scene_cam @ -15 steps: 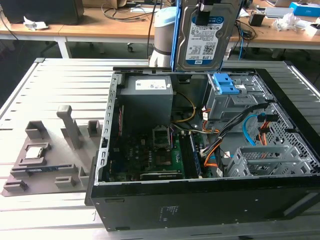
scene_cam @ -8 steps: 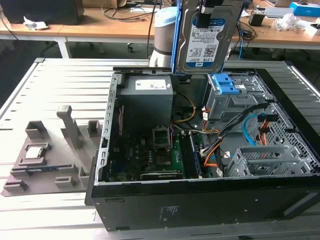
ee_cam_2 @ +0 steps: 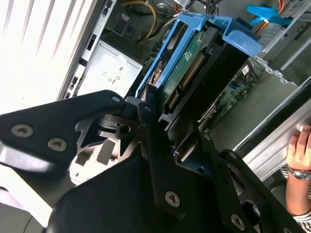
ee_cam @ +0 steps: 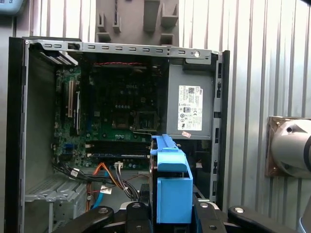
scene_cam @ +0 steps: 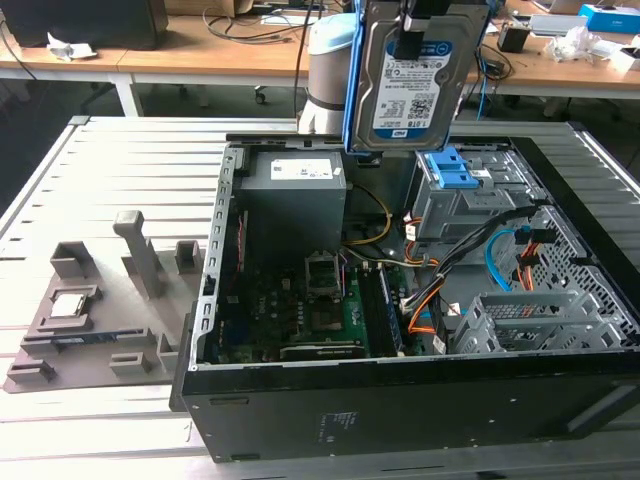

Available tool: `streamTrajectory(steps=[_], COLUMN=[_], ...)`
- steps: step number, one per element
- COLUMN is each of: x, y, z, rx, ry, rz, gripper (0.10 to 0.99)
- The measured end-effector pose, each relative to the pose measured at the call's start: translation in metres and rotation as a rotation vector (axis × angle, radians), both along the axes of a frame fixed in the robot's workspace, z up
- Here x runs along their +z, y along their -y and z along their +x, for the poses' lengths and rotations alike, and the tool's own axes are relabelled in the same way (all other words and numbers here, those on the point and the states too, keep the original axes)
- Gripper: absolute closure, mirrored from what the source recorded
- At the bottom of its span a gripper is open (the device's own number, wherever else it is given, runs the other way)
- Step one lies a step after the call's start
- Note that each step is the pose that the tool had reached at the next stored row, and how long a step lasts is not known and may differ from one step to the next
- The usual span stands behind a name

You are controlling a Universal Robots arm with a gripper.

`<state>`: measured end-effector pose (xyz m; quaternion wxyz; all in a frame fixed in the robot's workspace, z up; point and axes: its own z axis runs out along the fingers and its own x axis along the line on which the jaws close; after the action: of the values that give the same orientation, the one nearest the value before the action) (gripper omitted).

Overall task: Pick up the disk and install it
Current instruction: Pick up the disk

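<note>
The gripper (scene_cam: 418, 28) has its jaws clamped on the top edge of the disk (scene_cam: 412, 90), holding it in the air over the open computer case (scene_cam: 212, 270). The disk hangs straight below the jaws with its long axis upright and its label facing the exterior view, above and near the blue-topped drive cage (scene_cam: 455, 180)

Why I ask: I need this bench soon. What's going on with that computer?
The robot arm's gripper holds the disk upright in the air, in its blue bracket, above the open computer case and near the blue-topped drive cage. The disk is not yet seated in anything. In the second wrist view a person's hand is close beside the case.
</note>
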<state>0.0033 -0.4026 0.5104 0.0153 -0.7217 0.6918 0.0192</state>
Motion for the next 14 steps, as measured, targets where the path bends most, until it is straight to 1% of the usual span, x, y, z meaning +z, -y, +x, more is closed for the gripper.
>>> streamTrajectory(steps=[14], x=[-0.0020], y=[0.0171], z=[0.0000], rx=[0.000], ry=[0.0000], rz=[0.000], gripper=[0.722])
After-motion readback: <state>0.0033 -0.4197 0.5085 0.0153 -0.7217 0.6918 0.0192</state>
